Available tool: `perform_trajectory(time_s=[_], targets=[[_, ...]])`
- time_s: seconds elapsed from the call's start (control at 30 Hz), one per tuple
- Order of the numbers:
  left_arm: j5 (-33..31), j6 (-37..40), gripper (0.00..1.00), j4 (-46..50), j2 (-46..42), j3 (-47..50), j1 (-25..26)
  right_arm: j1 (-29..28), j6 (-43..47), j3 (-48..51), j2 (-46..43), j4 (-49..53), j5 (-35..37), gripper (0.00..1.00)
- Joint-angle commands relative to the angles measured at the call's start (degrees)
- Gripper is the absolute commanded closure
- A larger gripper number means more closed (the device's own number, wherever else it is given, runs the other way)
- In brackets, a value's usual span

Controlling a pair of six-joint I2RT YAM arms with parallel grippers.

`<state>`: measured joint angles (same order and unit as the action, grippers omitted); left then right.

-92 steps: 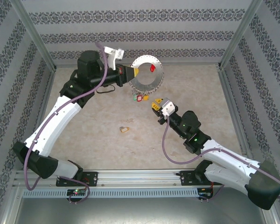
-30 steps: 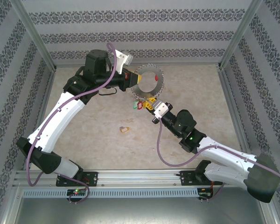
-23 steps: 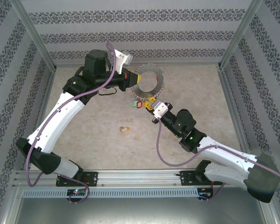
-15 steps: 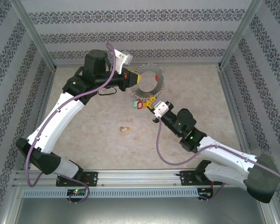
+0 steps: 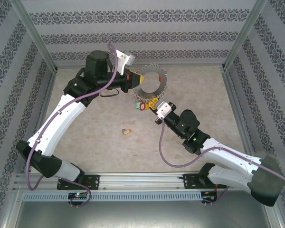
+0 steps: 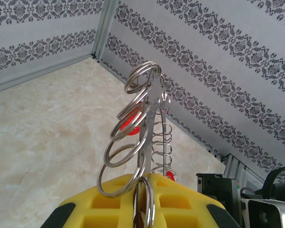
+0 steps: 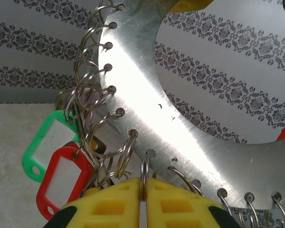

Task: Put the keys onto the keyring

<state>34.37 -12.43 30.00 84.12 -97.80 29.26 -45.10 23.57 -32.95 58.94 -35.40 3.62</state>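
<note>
Right tool [image 7: 143,187] closed in, pinching split ring [image 7: 145,166] | keyring [image 5: 148,93] upright, extending right from clamping left tool [image 5: 137,80]

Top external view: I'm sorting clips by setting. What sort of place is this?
Probably a robot test enclosure: aluminium frame posts, patterned backdrop walls, left arm and right arm bolted to a rail.

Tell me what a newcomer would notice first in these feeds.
The big steel keyring, fringed with split rings, is held up over the far middle of the table by the left gripper, shut on its edge. The right gripper pinches one split ring on its lower rim, beside a green tag and a red tag. A tan key lies alone on the table, nearer the bases.
</note>
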Motion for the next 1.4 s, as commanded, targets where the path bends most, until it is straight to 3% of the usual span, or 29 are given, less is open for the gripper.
perform_trajectory(time_s=[0.0, 0.43, 0.57, 0.73, 0.93, 1.17, 1.37], targets=[[1.7, -1.2, 1.0, -4.0, -2.3, 0.4, 0.7, 0.3, -0.4, -1.7, 0.1, -1.9, -0.6, 0.86], [1.2, -1.5, 1.0, -4.1, -2.3, 0.6, 0.8, 1.3, -0.5, -1.1, -1.4, 0.2, -2.0, 0.97], [-3.1, -5.4, 1.0, -6.9, -3.3, 3.2, 0.7, 1.3, -1.3, -1.2, -1.2, 0.3, -3.0, 1.0], [-7.1, -14.0, 1.0, -16.7, -6.6, 12.2, 0.2, 3.2, -4.5, -1.4, -2.7, 2.5, -6.7, 1.0], [-6.9, -23.9, 1.0, -32.6, -9.8, 23.5, -0.5, 6.0, -8.2, -2.1, -4.0, 6.1, -13.8, 1.0], [-9.6, -30.4, 1.0, -40.5, -11.5, 30.8, -0.5, 8.7, -14.1, -3.4, -3.7, 8.1, -19.5, 1.0], [-10.1, -31.9, 0.81, -40.5, -12.7, 35.5, -0.6, 11.0, -17.0, -5.5, -2.3, 12.0, -22.0, 1.0]])
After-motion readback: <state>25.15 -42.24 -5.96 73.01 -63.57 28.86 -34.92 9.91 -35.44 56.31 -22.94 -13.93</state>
